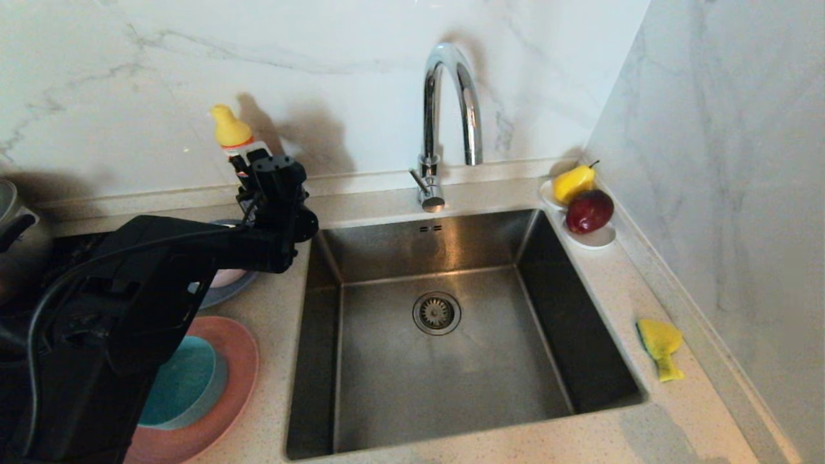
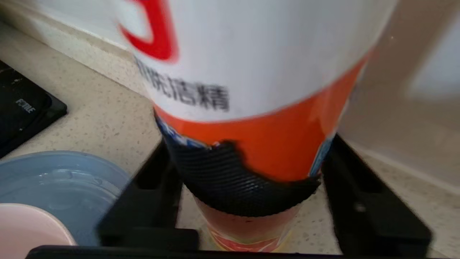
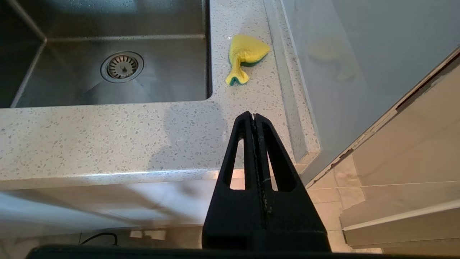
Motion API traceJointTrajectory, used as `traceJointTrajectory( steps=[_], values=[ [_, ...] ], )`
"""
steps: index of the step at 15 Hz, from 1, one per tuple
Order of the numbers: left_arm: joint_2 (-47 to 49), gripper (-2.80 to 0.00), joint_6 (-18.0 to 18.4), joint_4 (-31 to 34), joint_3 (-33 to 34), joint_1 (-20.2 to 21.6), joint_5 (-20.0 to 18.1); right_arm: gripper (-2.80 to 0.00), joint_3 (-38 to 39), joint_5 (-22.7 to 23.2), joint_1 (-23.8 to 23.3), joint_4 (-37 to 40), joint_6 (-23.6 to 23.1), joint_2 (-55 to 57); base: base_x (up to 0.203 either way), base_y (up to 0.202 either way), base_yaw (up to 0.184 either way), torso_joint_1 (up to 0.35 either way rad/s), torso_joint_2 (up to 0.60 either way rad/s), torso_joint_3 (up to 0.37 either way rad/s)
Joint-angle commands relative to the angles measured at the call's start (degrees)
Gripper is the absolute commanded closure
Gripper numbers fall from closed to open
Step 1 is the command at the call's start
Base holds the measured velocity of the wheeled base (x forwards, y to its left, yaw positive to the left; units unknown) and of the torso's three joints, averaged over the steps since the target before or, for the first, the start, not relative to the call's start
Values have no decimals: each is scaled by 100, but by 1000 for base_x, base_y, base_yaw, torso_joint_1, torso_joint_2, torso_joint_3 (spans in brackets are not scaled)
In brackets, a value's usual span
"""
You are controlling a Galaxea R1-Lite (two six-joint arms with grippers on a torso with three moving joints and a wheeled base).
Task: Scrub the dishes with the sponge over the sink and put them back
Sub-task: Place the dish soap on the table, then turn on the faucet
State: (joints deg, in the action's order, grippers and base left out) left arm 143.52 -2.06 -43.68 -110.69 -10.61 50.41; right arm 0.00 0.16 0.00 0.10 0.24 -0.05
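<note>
The left gripper (image 2: 248,201) stands spread around the detergent bottle (image 2: 251,90), apparently not clamping; the right gripper (image 3: 254,116) is pressed together, parked. The sponge (image 1: 660,345), crumpled, looks soft and light; a mid-body pinch should suit.

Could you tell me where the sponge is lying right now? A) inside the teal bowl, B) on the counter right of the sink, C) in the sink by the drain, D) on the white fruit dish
B: the sponge lies crumpled on the counter just right of the sink, with nothing in the basin.
</note>
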Motion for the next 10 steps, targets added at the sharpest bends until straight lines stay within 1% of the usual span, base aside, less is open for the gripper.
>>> traceJointTrajectory(
  steps=[1, 5, 10],
  values=[
    [-29, -280, -5, -35, 4, -3, 27, 0, 0, 2, 0, -1, 2, 5, 0, 0, 0, 0, 0, 0],
    [-258, -280, -16, -52, 4, -3, 30, 0, 0, 2, 0, -1, 2, 3, 0, 0, 0, 0, 0, 0],
    [-1374, -280, -32, 57, 136, -3, 30, 0, 0, 2, 0, -1, 2, -2, 0, 0, 0, 0, 0, 0]
  ],
)
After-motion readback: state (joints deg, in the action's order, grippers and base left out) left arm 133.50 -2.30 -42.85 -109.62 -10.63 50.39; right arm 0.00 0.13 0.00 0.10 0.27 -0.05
